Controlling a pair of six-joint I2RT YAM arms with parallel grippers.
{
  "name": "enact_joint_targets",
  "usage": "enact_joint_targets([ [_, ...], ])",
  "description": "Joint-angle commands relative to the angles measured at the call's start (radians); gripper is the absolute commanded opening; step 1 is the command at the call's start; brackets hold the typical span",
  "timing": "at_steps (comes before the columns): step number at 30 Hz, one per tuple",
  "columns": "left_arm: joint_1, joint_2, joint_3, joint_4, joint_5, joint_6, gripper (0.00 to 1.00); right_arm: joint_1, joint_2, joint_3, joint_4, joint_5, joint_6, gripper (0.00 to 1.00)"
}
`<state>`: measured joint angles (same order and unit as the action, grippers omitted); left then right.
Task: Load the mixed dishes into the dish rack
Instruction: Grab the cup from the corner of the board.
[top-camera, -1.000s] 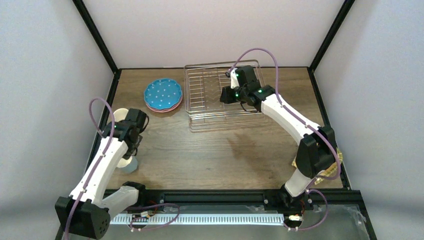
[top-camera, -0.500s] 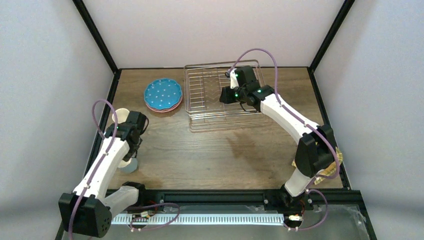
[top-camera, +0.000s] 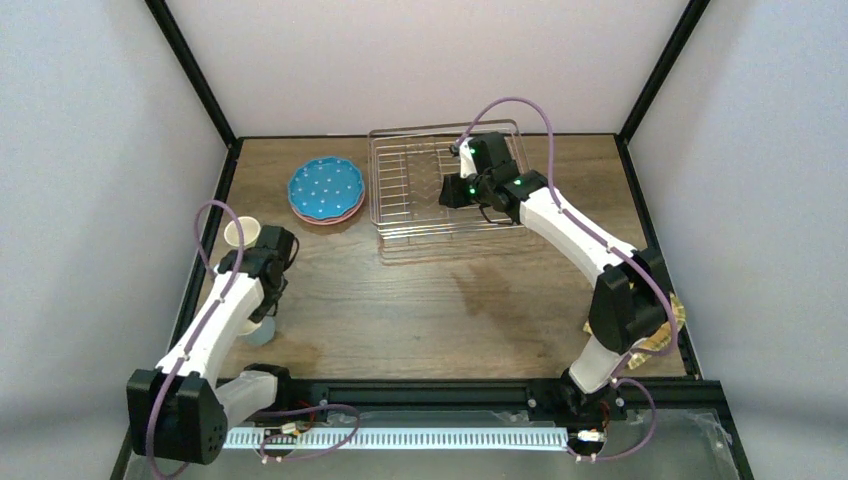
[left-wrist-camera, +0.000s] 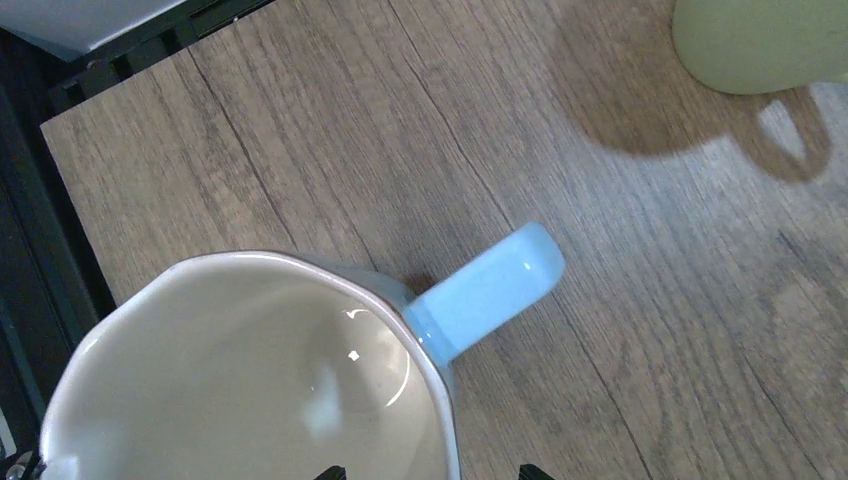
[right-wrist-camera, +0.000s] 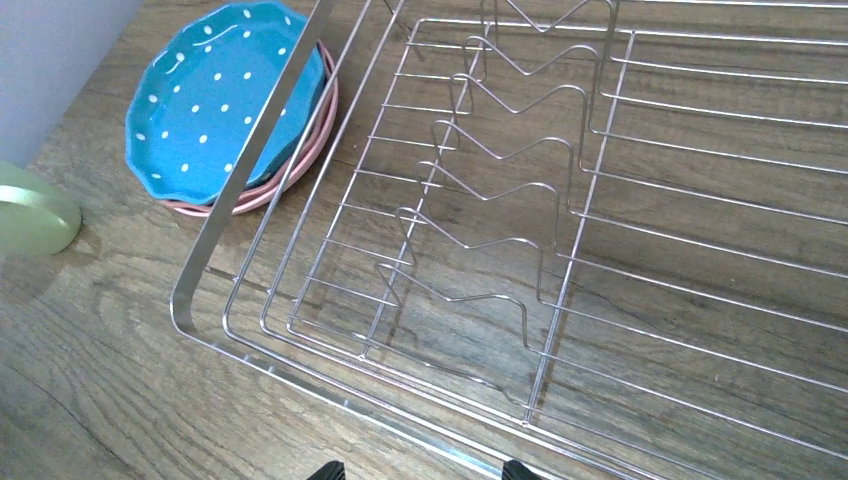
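Zero items seen in dish rack (right-wrist-camera: 250, 160); wide left pincer (left-wrist-camera: 430, 472) is set over light blue mug (left-wrist-camera: 250, 380); rim grasp needed.

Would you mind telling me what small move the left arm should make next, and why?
Probably lower the left gripper straight down. Its fingers are open, the light blue mug stands upright just beneath with its rim roughly between them, and the dish rack shows no dishes in it.
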<state>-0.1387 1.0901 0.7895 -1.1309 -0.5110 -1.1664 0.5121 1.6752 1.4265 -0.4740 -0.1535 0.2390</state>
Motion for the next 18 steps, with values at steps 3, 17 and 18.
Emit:
enact_joint_targets([
  [3, 0.015, 0.022, -0.041, 0.073, 0.0, 0.032, 1.0, 0.005, 0.029, 0.008, -0.002, 0.01, -0.012, 0.9],
  [17, 0.022, 0.057, -0.071, 0.136, 0.016, 0.06, 0.93, 0.005, 0.001, 0.004, 0.016, 0.054, 0.064, 0.99],
  [18, 0.022, 0.055, -0.072, 0.134, 0.016, 0.06, 0.9, 0.003, -0.003, -0.001, 0.02, 0.048, 0.077, 0.99],
])
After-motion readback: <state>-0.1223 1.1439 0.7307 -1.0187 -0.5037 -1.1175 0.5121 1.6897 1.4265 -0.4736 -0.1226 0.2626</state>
